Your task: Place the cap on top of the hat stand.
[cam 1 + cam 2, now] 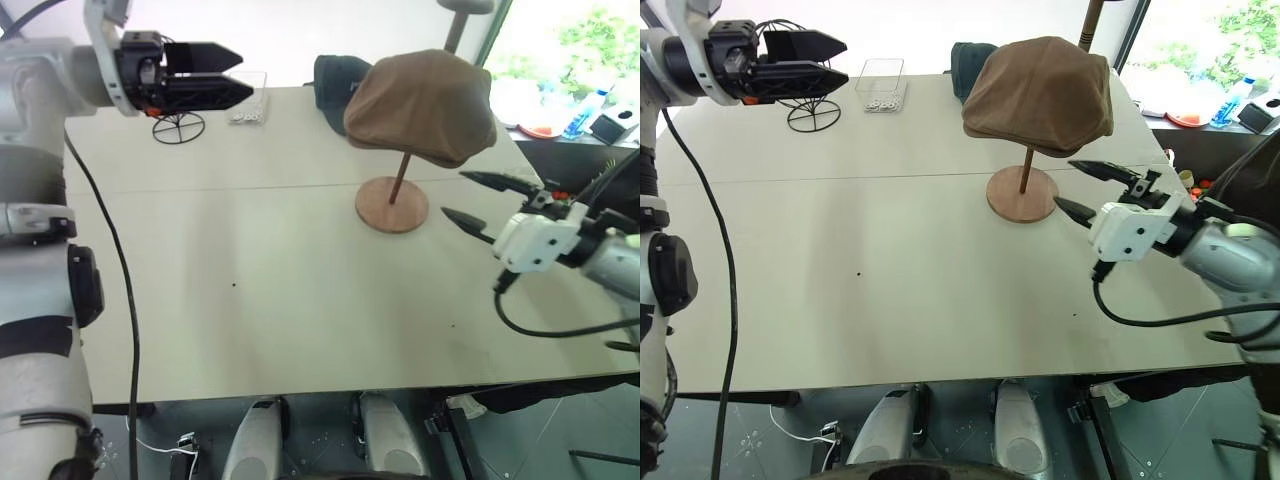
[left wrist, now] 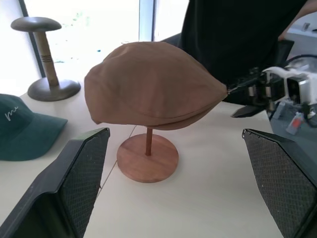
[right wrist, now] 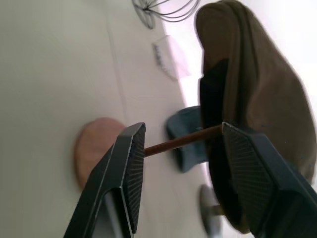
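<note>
The reddish-brown cap [image 1: 420,105] sits draped over the top of the wooden hat stand [image 1: 392,205]. The thin rod and round base show below it. My right gripper [image 1: 453,195] is just right of the stand, level with the rod and apart from the cap. It is open with nothing between its fingers. In the right wrist view the rod [image 3: 178,141] and the cap's underside [image 3: 247,99] lie beyond the fingers. My left gripper [image 1: 243,76] is raised at the far left, pointing right toward the cap. It is open and empty.
A dark baseball cap [image 1: 335,85] lies behind the stand. A black wire stand [image 1: 178,125] and a clear box [image 1: 250,105] are at the back left of the table [image 1: 250,300]. A grey stand [image 2: 44,59] and a person in black [image 2: 237,39] are beyond.
</note>
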